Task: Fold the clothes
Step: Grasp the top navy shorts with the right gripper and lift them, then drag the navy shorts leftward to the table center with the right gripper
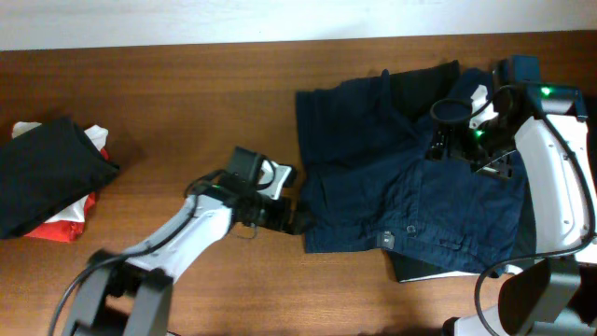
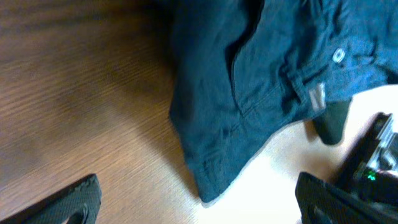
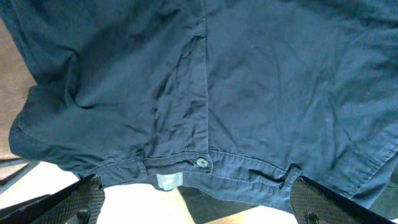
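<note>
The navy blue shorts (image 1: 401, 177) lie spread flat on the right half of the table, waistband with a button (image 3: 202, 163) toward the front. My left gripper (image 1: 297, 221) is open and low at the shorts' left front corner (image 2: 205, 183), which lies between its fingers (image 2: 202, 208). My right gripper (image 1: 438, 145) is open and hovers over the middle of the shorts; its fingers (image 3: 202, 205) frame the waistband. A near-black garment (image 1: 47, 177) lies folded at the far left. A dark piece of fabric (image 1: 429, 266) shows from under the navy waistband.
Red and white cloth (image 1: 70, 219) lies under the near-black garment at the left edge. Bare wood table (image 1: 187, 103) spans the middle and back. The right arm's base (image 1: 550, 280) stands at the front right.
</note>
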